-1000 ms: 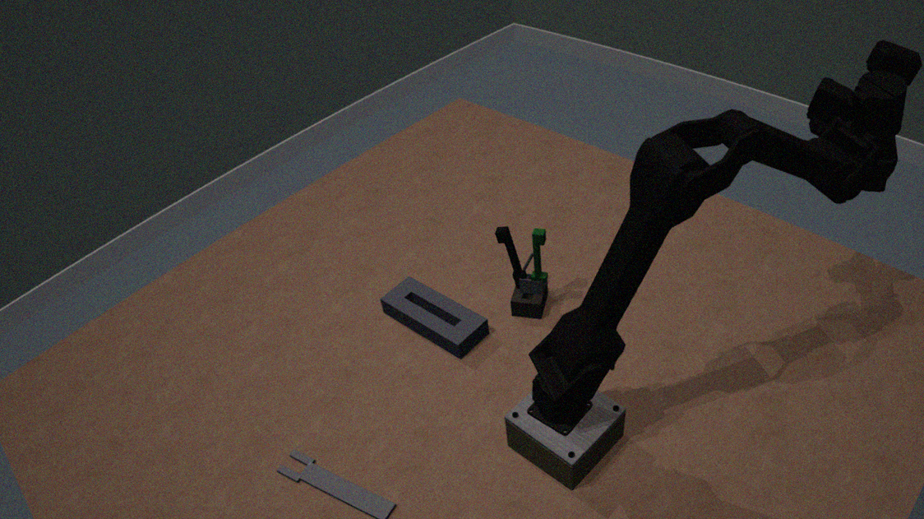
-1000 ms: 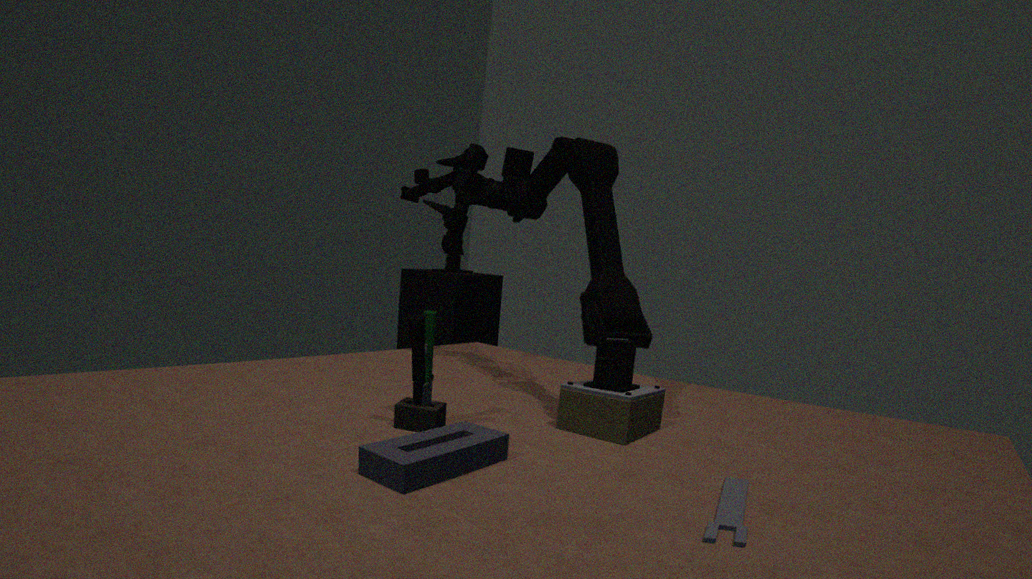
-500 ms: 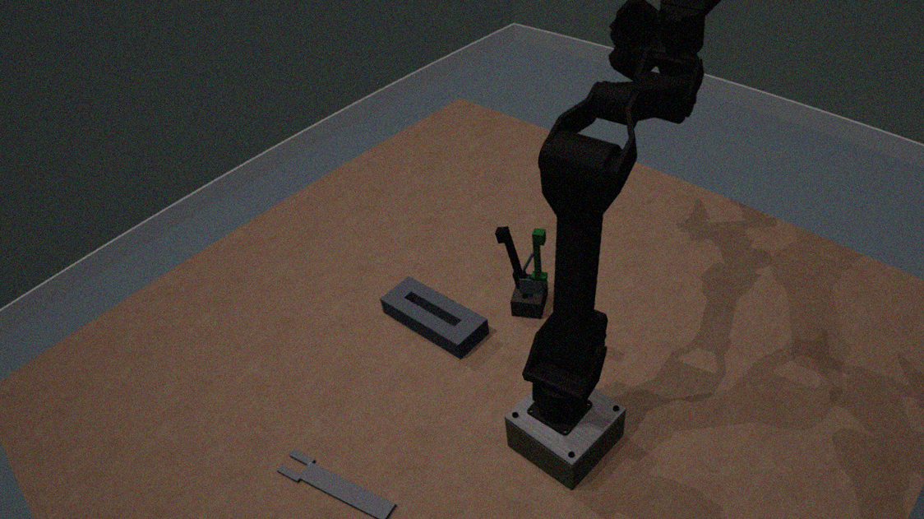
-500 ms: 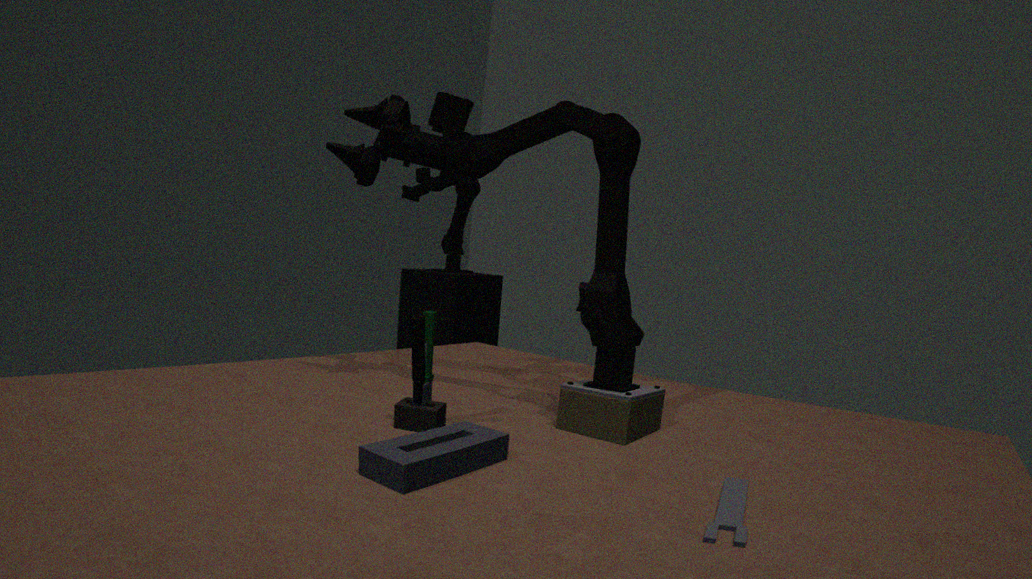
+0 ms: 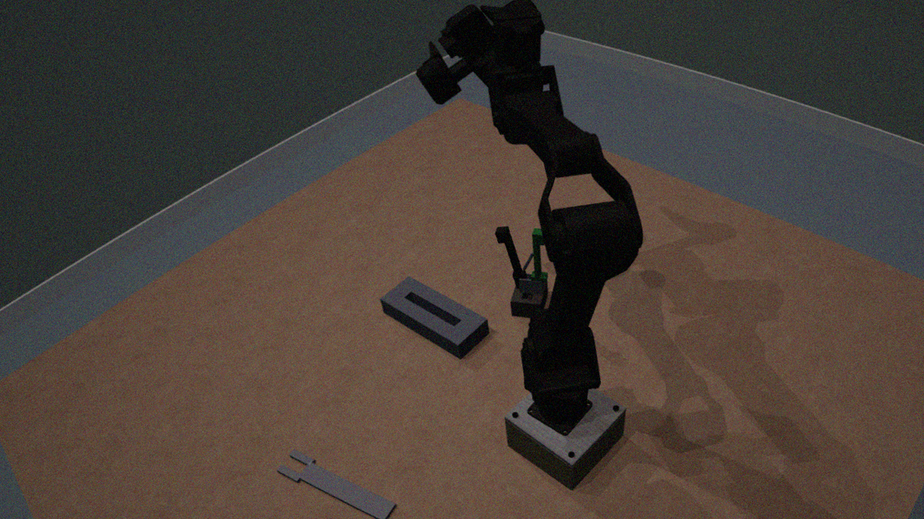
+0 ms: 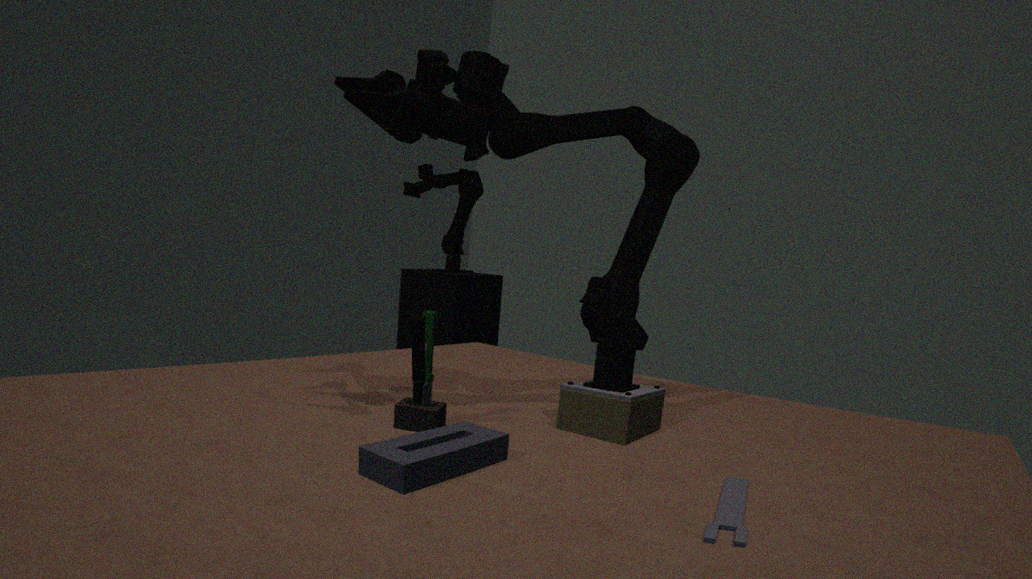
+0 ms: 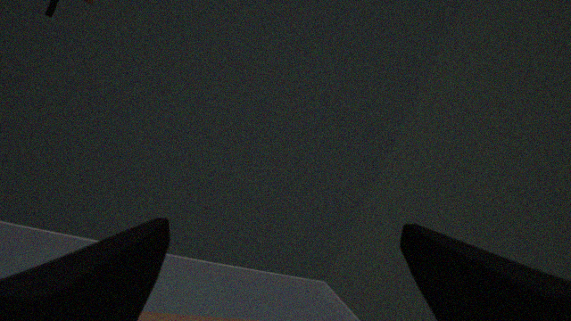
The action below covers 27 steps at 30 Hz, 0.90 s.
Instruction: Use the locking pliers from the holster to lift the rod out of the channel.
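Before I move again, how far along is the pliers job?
Nothing looks done: the pliers stand in the holster. Nothing is in hand; the open gripper is up in the air. Left: fetch them, lock onto the rod, lift. I can't make out the rod in the channel.

Pliers (image 5: 517, 258) upright in holster (image 5: 527, 307), channel block (image 5: 421, 322) nearby, fork-ended bar (image 5: 347, 491) flat on tbl

The arm (image 5: 592, 246) (image 6: 648, 215) is black, with chunky, rounded joints.
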{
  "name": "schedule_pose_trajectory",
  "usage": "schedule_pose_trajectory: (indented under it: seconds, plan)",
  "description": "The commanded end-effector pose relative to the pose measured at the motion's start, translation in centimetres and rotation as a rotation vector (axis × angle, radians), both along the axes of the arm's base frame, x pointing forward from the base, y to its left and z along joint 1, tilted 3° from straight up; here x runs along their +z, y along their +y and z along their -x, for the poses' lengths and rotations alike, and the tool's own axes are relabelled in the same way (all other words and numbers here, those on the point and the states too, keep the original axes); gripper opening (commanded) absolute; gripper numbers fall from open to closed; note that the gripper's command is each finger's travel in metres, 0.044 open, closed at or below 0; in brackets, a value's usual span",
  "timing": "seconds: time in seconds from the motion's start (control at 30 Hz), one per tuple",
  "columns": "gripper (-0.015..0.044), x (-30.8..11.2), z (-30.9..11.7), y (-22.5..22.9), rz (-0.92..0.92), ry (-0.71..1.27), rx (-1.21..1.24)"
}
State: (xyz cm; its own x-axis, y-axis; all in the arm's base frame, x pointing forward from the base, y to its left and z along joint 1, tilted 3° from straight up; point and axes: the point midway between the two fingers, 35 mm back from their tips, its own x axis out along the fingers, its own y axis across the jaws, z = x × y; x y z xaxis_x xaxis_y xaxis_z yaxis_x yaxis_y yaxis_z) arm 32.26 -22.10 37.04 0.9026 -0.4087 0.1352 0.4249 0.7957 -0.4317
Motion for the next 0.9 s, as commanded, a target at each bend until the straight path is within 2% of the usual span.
schedule_pose_trajectory:
  seconds: [0.0,0.4,0.57,0.63,0.73,0.87]
  plan:
    - [0.0440,-0.9,-1.0,5.1,-0.103,-0.021,0.097]
    - [0.0440,-4.5,0.5,21.3,-0.444,-0.019,0.441]
    - [0.0440,-5.1,0.5,22.1,-0.475,0.002,0.454]
    - [0.0440,-7.8,-0.4,21.7,-0.591,0.113,0.406]
    - [0.0440,-14.1,-1.0,20.7,-0.857,0.358,0.236]
    - [0.0440,-21.3,1.3,19.6,-1.171,0.642,-0.103]
